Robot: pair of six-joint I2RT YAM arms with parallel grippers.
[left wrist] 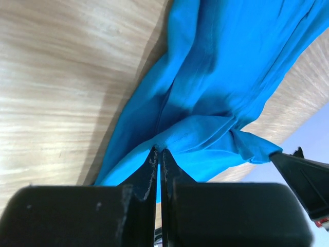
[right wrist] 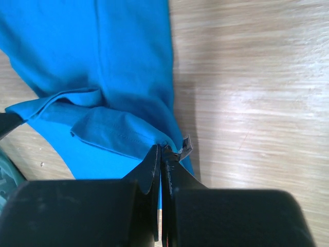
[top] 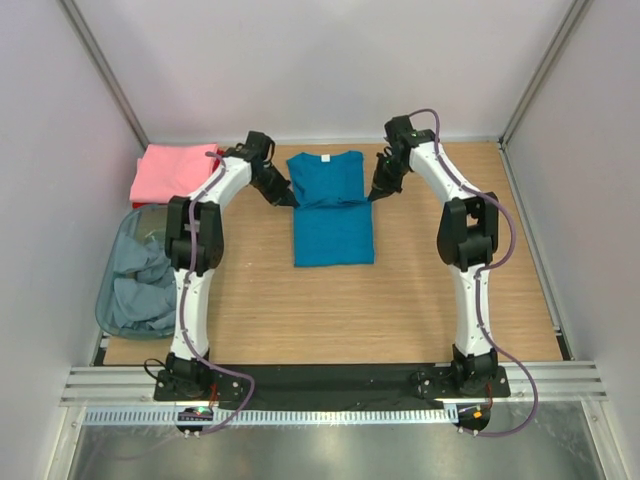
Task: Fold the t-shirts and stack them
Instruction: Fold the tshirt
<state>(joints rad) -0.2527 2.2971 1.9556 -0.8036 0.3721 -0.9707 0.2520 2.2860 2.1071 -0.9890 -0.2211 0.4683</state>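
A teal blue t-shirt [top: 331, 208] lies narrow and lengthwise on the wooden table, its collar end at the back, with a fold edge across its middle. My left gripper [top: 288, 198] is shut on the shirt's left edge [left wrist: 180, 136] at that fold. My right gripper [top: 374, 195] is shut on the shirt's right edge [right wrist: 154, 136], beside a small grey label. A folded pink t-shirt [top: 175, 172] lies at the back left with a red one [top: 214, 160] under it. Pale grey-blue shirts [top: 140, 285] fill the bin.
A translucent grey-blue plastic bin [top: 106, 310] stands at the left edge of the table. White walls enclose the table [top: 420, 300] at the back and both sides. The arm bases sit on a black strip at the near edge.
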